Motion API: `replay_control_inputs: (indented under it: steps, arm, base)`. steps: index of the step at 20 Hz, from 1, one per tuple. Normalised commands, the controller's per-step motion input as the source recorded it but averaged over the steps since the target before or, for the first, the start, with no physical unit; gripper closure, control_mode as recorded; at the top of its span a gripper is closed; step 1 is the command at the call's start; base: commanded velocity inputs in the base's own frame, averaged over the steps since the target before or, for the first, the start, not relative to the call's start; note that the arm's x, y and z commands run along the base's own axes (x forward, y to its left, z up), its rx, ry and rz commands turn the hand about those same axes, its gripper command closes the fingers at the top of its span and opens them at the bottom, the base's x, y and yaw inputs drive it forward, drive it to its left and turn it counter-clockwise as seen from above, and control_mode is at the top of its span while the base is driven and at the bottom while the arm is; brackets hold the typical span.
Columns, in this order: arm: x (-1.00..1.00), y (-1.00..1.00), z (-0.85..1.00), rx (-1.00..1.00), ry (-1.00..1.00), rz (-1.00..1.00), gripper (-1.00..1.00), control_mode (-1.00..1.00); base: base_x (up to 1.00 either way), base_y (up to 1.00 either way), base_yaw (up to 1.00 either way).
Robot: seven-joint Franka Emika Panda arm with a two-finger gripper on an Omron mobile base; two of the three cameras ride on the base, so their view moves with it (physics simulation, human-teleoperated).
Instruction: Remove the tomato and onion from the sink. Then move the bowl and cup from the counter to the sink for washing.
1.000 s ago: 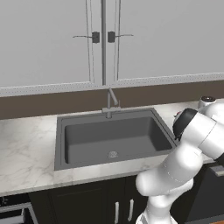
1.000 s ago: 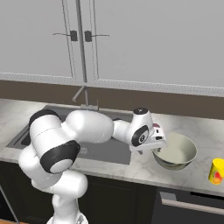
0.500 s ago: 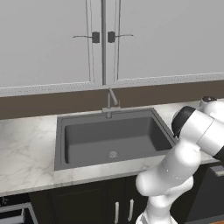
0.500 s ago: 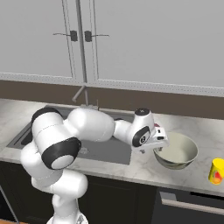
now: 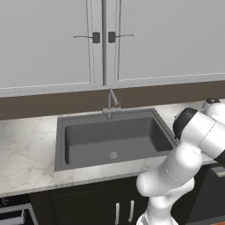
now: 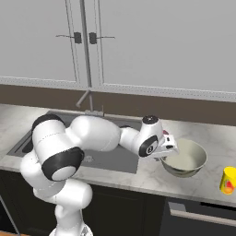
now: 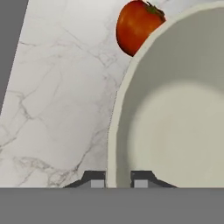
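The sink (image 5: 115,140) basin lies open. On the counter (image 7: 57,100), the tomato (image 7: 135,26) sits against the bowl (image 6: 184,159) rim; the cup (image 6: 228,179) stands well apart.

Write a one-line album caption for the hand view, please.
Gripper fingertips straddle the bowl rim on the marble counter, a tomato just beyond.

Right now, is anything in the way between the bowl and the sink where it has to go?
Nothing visible. The gripper straddles the bowl rim, and only bare counter lies between the bowl and the sink. The tomato sits beside the bowl.
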Motion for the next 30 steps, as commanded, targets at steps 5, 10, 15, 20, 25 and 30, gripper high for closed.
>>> replay_control_inputs:
  steps: [5, 10, 15, 20, 25, 30]
  arm:
    - [-0.12, 0.03, 0.09, -0.06, -0.12, 0.00, 1.00, -1.00]
    - [-0.17, 0.01, 0.30, -0.08, -0.17, 0.00, 1.00, -1.00]
    - [-0.17, 0.06, 0.40, -0.10, -0.15, 0.00, 1.00, -1.00]
    - [-0.13, 0.08, 0.38, -0.09, -0.07, 0.00, 1.00, -1.00]
    - [0.00, 0.06, 0.32, -0.11, -0.01, 0.01, 1.00, -1.00]
    - [0.00, 0.04, 0.27, -0.12, 0.00, 0.08, 1.00, -1.00]
  base:
    - [0.00, 0.00, 0.00]
    - [0.00, 0.00, 0.00]
    - [0.00, 0.00, 0.00]
    - [0.00, 0.00, 0.00]
    - [0.00, 0.00, 0.00]
    - [0.00, 0.00, 0.00]
